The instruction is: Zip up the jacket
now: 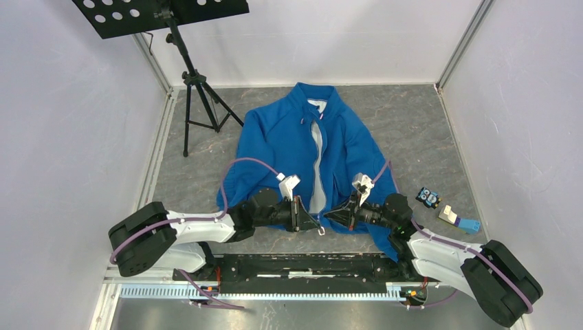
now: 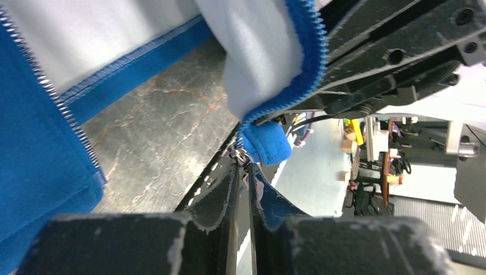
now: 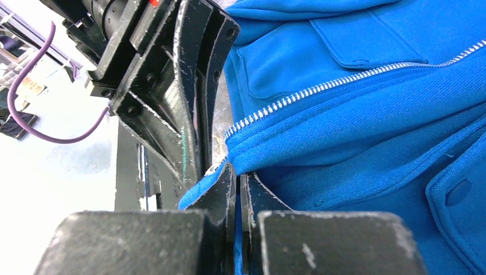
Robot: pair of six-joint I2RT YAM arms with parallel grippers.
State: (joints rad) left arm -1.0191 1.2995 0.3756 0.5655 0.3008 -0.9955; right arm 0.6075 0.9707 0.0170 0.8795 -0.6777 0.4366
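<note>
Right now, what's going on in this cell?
Both arms work at the bottom hem of the blue jacket, which lies flat on the table with its front open and white lining showing. The right gripper is shut on one hem corner. The left gripper has its jaws nearly together at the metal zipper end of the other side; a firm grip can't be confirmed. Nothing is zipped yet.

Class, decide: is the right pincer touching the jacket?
Touching. The right wrist view shows the right pincer shut on the jacket, blue hem between its fingers.
</note>
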